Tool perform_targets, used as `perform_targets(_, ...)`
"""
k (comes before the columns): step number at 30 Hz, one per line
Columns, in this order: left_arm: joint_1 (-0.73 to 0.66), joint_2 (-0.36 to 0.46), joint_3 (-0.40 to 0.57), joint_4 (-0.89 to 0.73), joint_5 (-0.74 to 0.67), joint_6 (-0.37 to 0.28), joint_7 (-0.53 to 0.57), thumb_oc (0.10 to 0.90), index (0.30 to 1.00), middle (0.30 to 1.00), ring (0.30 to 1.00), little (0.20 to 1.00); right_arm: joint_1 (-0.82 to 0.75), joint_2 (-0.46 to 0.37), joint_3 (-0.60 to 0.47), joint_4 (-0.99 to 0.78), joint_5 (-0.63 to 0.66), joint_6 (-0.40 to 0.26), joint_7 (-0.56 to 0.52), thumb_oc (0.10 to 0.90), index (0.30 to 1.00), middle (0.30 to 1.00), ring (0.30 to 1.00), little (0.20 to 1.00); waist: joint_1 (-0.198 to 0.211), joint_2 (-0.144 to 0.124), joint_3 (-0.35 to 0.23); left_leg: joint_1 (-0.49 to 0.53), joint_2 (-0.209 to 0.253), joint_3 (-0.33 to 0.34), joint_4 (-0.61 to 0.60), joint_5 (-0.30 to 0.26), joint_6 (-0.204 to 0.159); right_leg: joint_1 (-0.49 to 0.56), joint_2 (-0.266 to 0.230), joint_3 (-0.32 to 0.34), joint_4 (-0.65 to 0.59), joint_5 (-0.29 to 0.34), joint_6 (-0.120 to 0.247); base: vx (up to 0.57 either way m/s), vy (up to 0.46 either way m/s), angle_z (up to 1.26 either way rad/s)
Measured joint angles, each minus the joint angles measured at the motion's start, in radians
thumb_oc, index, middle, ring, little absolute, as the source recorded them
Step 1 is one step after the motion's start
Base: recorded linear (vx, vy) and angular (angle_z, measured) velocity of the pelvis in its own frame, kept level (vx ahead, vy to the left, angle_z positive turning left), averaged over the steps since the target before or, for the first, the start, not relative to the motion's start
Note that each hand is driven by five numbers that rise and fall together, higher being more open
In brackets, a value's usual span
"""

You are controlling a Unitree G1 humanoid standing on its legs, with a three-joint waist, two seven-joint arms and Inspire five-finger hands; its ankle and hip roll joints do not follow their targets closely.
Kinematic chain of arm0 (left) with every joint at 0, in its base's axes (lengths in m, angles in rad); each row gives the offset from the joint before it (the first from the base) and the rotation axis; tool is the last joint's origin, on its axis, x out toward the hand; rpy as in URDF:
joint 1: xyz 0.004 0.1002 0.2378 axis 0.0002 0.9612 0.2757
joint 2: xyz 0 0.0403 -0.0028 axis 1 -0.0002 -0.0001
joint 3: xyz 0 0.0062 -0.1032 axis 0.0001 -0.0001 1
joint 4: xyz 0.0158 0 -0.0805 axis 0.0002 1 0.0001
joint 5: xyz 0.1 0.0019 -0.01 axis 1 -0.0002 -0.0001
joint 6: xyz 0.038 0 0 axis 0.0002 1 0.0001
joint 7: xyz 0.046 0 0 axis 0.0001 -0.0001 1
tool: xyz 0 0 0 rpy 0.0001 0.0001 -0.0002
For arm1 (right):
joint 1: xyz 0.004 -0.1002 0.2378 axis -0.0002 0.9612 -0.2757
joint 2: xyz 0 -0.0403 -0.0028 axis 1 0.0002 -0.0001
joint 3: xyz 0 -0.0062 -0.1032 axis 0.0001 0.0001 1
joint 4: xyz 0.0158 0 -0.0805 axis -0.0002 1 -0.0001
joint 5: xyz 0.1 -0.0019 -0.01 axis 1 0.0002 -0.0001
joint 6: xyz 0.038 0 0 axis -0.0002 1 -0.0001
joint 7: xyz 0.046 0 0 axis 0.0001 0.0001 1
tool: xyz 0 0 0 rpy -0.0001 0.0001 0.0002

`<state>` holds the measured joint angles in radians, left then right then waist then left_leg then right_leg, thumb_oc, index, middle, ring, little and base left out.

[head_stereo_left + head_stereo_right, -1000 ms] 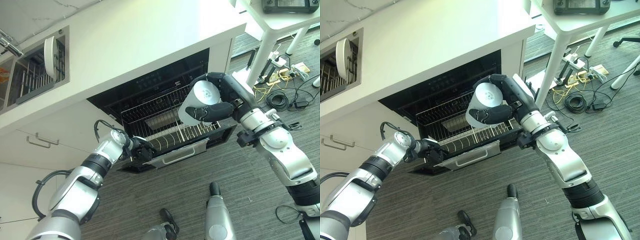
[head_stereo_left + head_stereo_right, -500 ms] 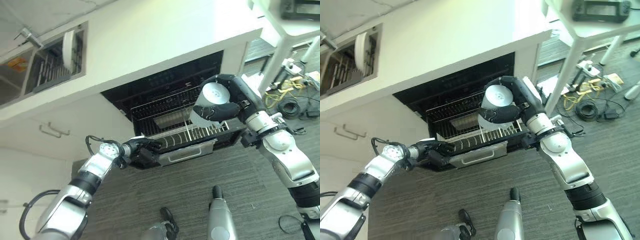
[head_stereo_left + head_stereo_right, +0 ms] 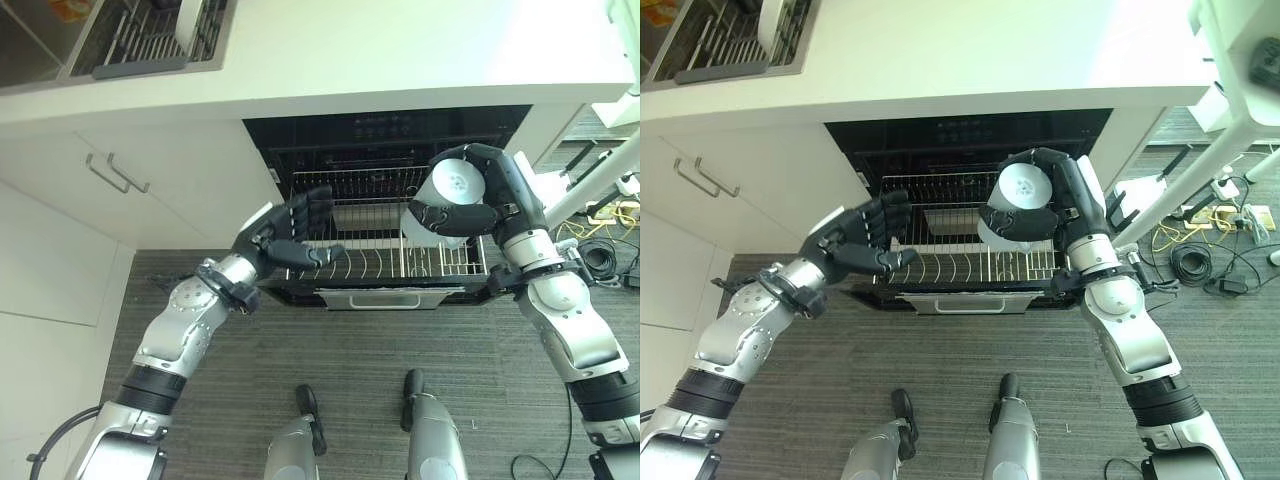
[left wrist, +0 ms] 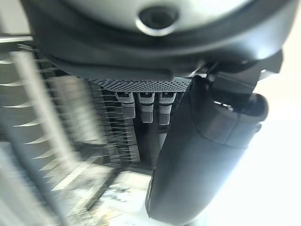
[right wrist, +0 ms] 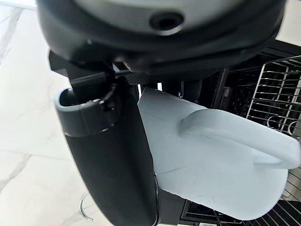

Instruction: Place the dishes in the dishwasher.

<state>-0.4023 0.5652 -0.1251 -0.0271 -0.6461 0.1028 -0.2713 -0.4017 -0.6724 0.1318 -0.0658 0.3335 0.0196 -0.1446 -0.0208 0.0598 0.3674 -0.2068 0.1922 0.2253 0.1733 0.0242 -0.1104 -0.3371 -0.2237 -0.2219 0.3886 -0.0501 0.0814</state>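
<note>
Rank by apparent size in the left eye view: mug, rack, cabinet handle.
1. rack
2. mug, held in the right hand nearer the camera, so it may look bigger than it is
3. cabinet handle

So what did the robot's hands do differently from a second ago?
The left hand let go of the rack's front corner and lifted up, fingers spread. The right hand still grips the white mug, holding it over the pulled-out rack.
</note>
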Motion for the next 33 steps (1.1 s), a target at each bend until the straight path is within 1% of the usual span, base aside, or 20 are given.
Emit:
perform_targets(1, 0.008, 0.000, 0.014, -0.028, -0.015, -0.006, 0.000, 0.800, 0.900, 0.900, 0.900, 0.900, 0.000, 0.002, 0.000, 0.000, -0.012, -0.002, -0.006, 0.400, 0.300, 0.300, 0.300, 0.300, 0.004, -0.005, 0.003, -0.003, -0.001, -0.013, 0.002, 0.001, -0.001, 0.007, -0.002, -0.011, -0.002, -0.001, -0.001, 0.02, -0.076, 0.18)
perform_targets(3, 0.021, 0.000, 0.022, -0.033, -0.015, -0.019, 0.001, 0.800, 0.900, 0.900, 0.900, 0.900, 0.001, 0.002, -0.004, 0.000, -0.019, -0.006, -0.020, 0.400, 0.300, 0.300, 0.300, 0.300, 0.024, -0.012, 0.007, -0.003, -0.001, -0.015, 0.005, 0.001, -0.001, 0.011, -0.002, -0.014, -0.002, -0.001, -0.001, 0.01, -0.077, 0.11)
perform_targets(4, 0.030, 0.001, 0.024, -0.033, -0.015, -0.019, 0.000, 0.800, 0.900, 0.900, 0.900, 0.900, 0.001, 0.002, -0.011, 0.000, -0.019, -0.006, -0.033, 0.400, 0.300, 0.300, 0.300, 0.300, 0.026, -0.016, 0.007, -0.010, 0.000, -0.017, 0.010, 0.001, -0.001, 0.011, -0.003, -0.018, -0.002, -0.001, -0.001, 0.02, -0.087, 0.22)
perform_targets(5, 0.040, 0.003, 0.024, -0.033, -0.016, -0.019, -0.002, 0.800, 0.900, 0.900, 0.900, 0.900, 0.001, 0.001, -0.034, 0.005, -0.020, -0.009, -0.048, 0.400, 0.300, 0.300, 0.300, 0.300, 0.028, -0.020, 0.009, -0.026, 0.000, -0.039, 0.015, 0.001, -0.001, 0.011, -0.005, -0.035, -0.002, -0.002, -0.003, 0.03, -0.100, 0.22)
perform_targets(6, 0.055, 0.005, 0.026, -0.033, -0.018, -0.019, -0.003, 0.800, 0.900, 0.900, 0.900, 0.900, 0.000, 0.001, -0.049, 0.028, -0.020, -0.014, -0.067, 0.400, 0.300, 0.300, 0.300, 0.300, 0.039, -0.028, 0.011, -0.027, 0.000, -0.039, 0.016, 0.002, -0.001, 0.010, -0.006, -0.036, -0.002, -0.002, -0.003, 0.01, -0.090, 0.19)
perform_targets(7, 0.060, 0.005, 0.028, -0.033, -0.020, -0.019, -0.003, 0.800, 0.900, 0.900, 0.900, 0.900, 0.000, 0.001, -0.054, 0.041, -0.020, -0.015, -0.077, 0.400, 0.300, 0.300, 0.300, 0.300, 0.049, -0.030, 0.011, -0.029, 0.000, -0.040, 0.017, 0.003, 0.000, 0.010, -0.007, -0.037, -0.001, -0.002, -0.003, 0.00, -0.061, 0.05)
perform_targets(15, 0.063, 0.015, 0.046, -0.037, -0.057, -0.044, -0.007, 0.800, 0.900, 0.900, 0.900, 0.900, -0.004, -0.004, -0.062, 0.166, -0.021, -0.015, -0.119, 0.400, 0.300, 0.300, 0.300, 0.300, 0.061, -0.037, 0.016, -0.056, -0.002, -0.064, 0.029, 0.002, 0.001, 0.008, -0.011, -0.060, -0.006, -0.002, -0.003, 0.01, -0.039, 0.07)
perform_targets(17, 0.063, 0.023, 0.046, -0.037, -0.058, -0.046, -0.012, 0.800, 0.900, 0.900, 0.900, 0.900, -0.012, -0.007, -0.064, 0.200, -0.021, -0.014, -0.123, 0.400, 0.300, 0.300, 0.300, 0.300, 0.071, -0.038, 0.016, -0.056, -0.002, -0.064, 0.029, 0.002, 0.001, 0.008, -0.011, -0.060, -0.006, -0.002, -0.003, -0.01, -0.015, 0.00)
perform_targets(19, 0.063, 0.025, 0.046, -0.037, -0.059, -0.048, -0.022, 0.800, 0.900, 0.900, 0.900, 0.900, -0.024, -0.020, -0.064, 0.242, -0.021, -0.012, -0.127, 0.400, 0.300, 0.300, 0.300, 0.300, 0.078, -0.039, 0.017, -0.056, -0.002, -0.065, 0.030, 0.002, 0.001, 0.009, -0.010, -0.062, -0.006, -0.002, -0.003, -0.01, -0.015, 0.00)
perform_targets(23, 0.064, 0.065, 0.046, -0.037, -0.099, -0.069, -0.025, 0.800, 0.900, 0.900, 0.900, 0.900, -0.080, -0.050, -0.064, 0.339, -0.019, -0.006, -0.128, 0.400, 0.300, 0.300, 0.300, 0.300, 0.081, -0.042, 0.019, -0.060, -0.002, -0.069, 0.032, 0.003, 0.001, 0.008, -0.011, -0.065, -0.008, -0.001, -0.003, -0.03, -0.032, 0.03)
perform_targets(26, 0.064, 0.088, 0.046, -0.037, -0.127, -0.072, -0.026, 0.800, 0.900, 0.900, 0.900, 0.900, -0.120, -0.099, -0.064, 0.417, -0.017, 0.007, -0.129, 0.400, 0.300, 0.300, 0.300, 0.300, 0.086, -0.042, 0.021, -0.072, -0.002, -0.073, 0.033, 0.003, 0.000, 0.007, -0.010, -0.075, -0.014, -0.001, -0.003, -0.03, -0.027, 0.06)
perform_targets(29, 0.059, 0.094, 0.046, -0.037, -0.138, -0.092, -0.027, 0.800, 0.900, 0.900, 0.900, 0.900, -0.171, -0.129, -0.063, 0.515, -0.015, 0.012, -0.129, 0.400, 0.300, 0.300, 0.300, 0.300, 0.100, -0.041, 0.033, -0.072, -0.002, -0.075, 0.032, 0.002, 0.001, 0.007, -0.010, -0.076, -0.018, 0.001, -0.004, -0.04, -0.024, 0.00)
perform_targets(32, 0.051, 0.129, 0.044, -0.037, -0.170, -0.101, -0.028, 0.800, 0.900, 0.900, 0.900, 0.900, -0.260, -0.150, -0.029, 0.634, 0.007, 0.044, -0.126, 0.400, 0.300, 0.300, 0.300, 0.300, 0.106, -0.041, 0.044, -0.076, -0.003, -0.079, 0.032, 0.002, 0.001, 0.007, -0.011, -0.080, -0.020, 0.002, -0.005, -0.04, -0.015, 0.02)
perform_targets(33, 0.045, 0.131, 0.044, -0.037, -0.174, -0.107, -0.027, 0.800, 0.900, 0.900, 0.900, 0.900, -0.268, -0.161, -0.021, 0.641, 0.015, 0.052, -0.125, 0.400, 0.300, 0.300, 0.300, 0.300, 0.108, -0.040, 0.046, -0.077, -0.003, -0.079, 0.032, 0.002, 0.001, 0.007, -0.011, -0.081, -0.021, 0.002, -0.005, -0.05, -0.016, 0.05)
